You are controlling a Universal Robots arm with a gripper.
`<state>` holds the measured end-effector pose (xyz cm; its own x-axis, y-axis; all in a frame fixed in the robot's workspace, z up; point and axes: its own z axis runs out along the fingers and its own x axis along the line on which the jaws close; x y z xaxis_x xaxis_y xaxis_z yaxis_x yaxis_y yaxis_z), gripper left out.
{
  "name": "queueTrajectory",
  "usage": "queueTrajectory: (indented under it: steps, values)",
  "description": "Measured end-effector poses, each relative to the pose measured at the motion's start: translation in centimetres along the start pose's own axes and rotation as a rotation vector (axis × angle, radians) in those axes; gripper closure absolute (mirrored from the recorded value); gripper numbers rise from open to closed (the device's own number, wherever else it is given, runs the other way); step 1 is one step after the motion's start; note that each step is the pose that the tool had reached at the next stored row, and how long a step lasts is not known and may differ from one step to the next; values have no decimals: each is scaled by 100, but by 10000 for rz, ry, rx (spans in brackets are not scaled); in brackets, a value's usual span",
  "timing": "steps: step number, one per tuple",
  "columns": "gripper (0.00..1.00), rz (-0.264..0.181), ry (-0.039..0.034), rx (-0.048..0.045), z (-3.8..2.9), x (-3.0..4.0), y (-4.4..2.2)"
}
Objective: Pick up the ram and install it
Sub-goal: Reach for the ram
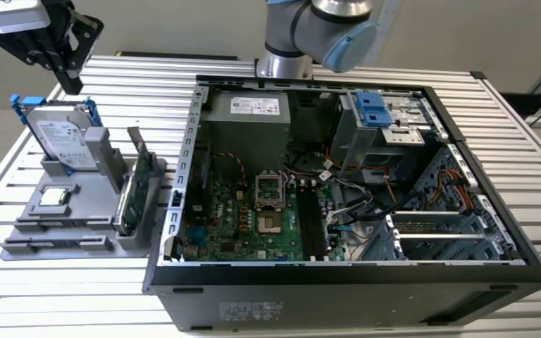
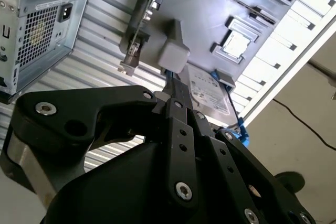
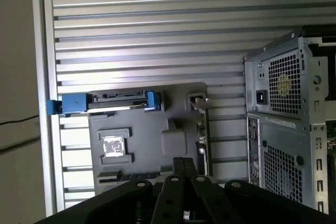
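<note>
In the exterior view we see the arm (image 1: 320, 32) and the gripper (image 1: 71, 86) cut off by the picture's upper edge.

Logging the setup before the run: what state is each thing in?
Computer case: lying on its side, open.
Hard drive: upright in the gray holder.
Expansion card: on edge in the holder.
End effector: shut, empty, above the holder.

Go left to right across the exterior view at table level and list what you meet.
Hard drive in its blue frame → upright green circuit board → motherboard inside the open computer case → blue drive-bay latch.
</note>
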<state>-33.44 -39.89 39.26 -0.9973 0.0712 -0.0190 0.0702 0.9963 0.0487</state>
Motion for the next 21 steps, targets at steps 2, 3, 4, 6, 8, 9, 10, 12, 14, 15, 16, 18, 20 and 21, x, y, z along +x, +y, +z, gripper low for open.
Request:
queueTrajectory:
  steps: [2,3,4,6,8,9,10,12,14,15,16,18,20,21]
  values:
    - [100,0,-1,-1,0,26,-2]
    - [100,-1,0,0,-1,39,-3]
    - [100,0,0,0,-1,54,-4]
    - [100,0,0,0,-2,81,-6]
    - [100,0,0,0,-2,108,-8]
    - [100,0,0,0,-3,121,-9]
    - [100,-1,0,0,-3,136,-10]
    - [100,0,0,0,-4,164,-12]
    - [100,0,0,0,-5,193,-14]
    - [100,0,0,0,-5,208,-15]
    - [100,0,0,0,-5,221,-16]
    - [100,0,0,0,-6,249,-18]
    - [100,0,0,0,-6,278,-20]
    - [100,0,-1,-1,-6,293,-21]
